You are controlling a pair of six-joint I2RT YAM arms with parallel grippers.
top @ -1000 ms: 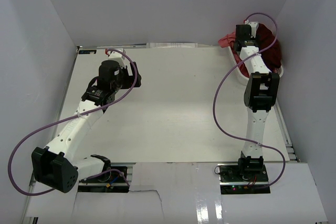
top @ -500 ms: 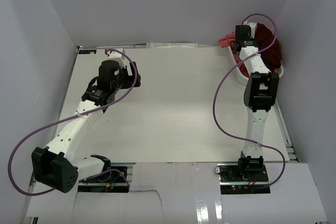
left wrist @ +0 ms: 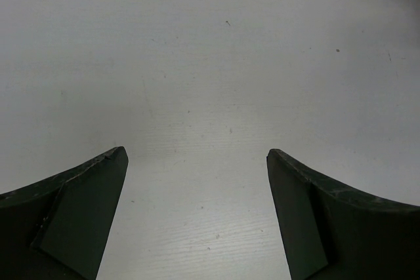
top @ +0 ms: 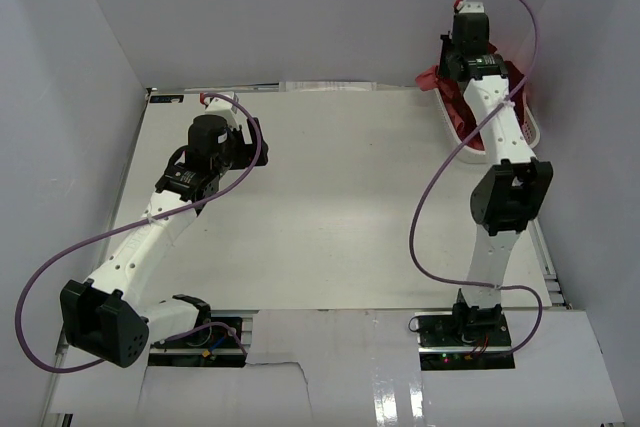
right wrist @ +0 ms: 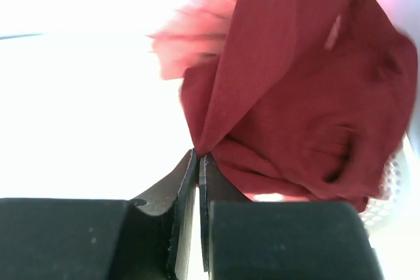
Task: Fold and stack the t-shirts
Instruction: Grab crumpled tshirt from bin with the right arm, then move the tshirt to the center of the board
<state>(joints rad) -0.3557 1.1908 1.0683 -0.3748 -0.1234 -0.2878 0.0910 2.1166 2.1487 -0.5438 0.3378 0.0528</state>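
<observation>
Right gripper [right wrist: 198, 165] pinches a fold of the limp, light dark maroon cloth t-shirt [right wrist: 308, 109] above the white plastic basket [right wrist: 394, 178]. Left gripper [left wrist: 195, 153] is spread; a shoulder hold seems better.

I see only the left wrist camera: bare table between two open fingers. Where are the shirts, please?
Observer: Both are piled in a white basket at the far right corner of the table.
Operator: Does the right hand touch them?
Observer: Yes, the right hand is shut on a fold of the dark red shirt.
Operator: And the pink one?
Observer: The pink shirt lies beside the red one, outside the grip.
</observation>
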